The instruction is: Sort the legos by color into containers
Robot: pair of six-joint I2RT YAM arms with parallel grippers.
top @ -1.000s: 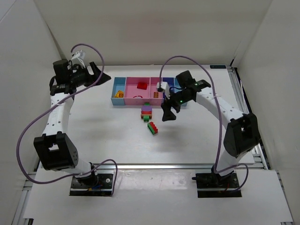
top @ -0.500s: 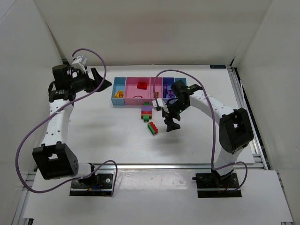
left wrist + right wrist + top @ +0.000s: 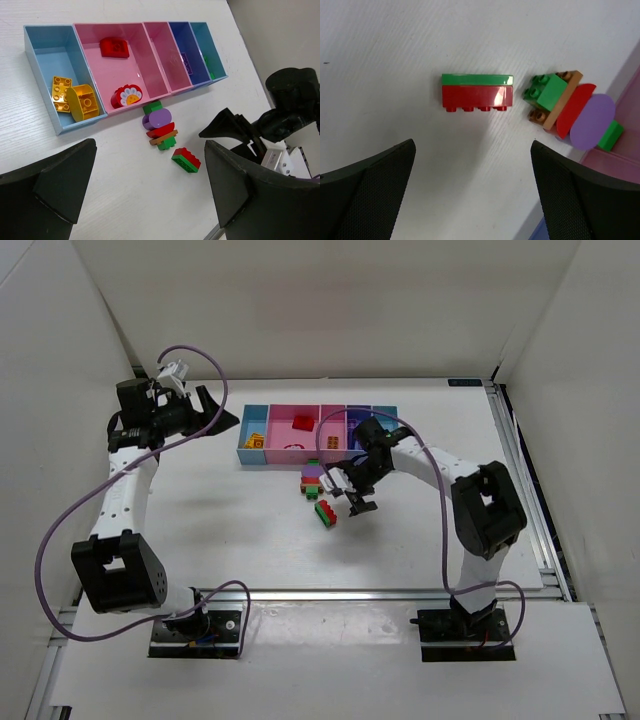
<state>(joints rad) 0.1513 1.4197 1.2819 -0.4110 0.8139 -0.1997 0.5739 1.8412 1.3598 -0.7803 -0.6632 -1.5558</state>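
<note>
The five-compartment tray [image 3: 275,458] lies at the back of the table; it also shows in the left wrist view [image 3: 45,37]. Yellow bricks [image 3: 75,97] lie in its left light-blue compartment, red pieces [image 3: 114,47] in the wide pink one. A stack of green, orange, red and purple legos [image 3: 313,478] lies in front of the tray. A red-and-green brick pair [image 3: 325,513] lies nearer, also in the right wrist view [image 3: 477,92]. My right gripper [image 3: 347,493] is open and empty, just right of the pair. My left gripper [image 3: 218,412] is open and empty, high at the tray's left.
White walls enclose the table on three sides. A metal rail [image 3: 515,450] runs along the right edge. Purple cables loop from both arms [image 3: 60,530].
My right gripper has swung down and left from the tray's right end to beside the red-and-green pair. The left gripper barely moved. No lego moved.
</note>
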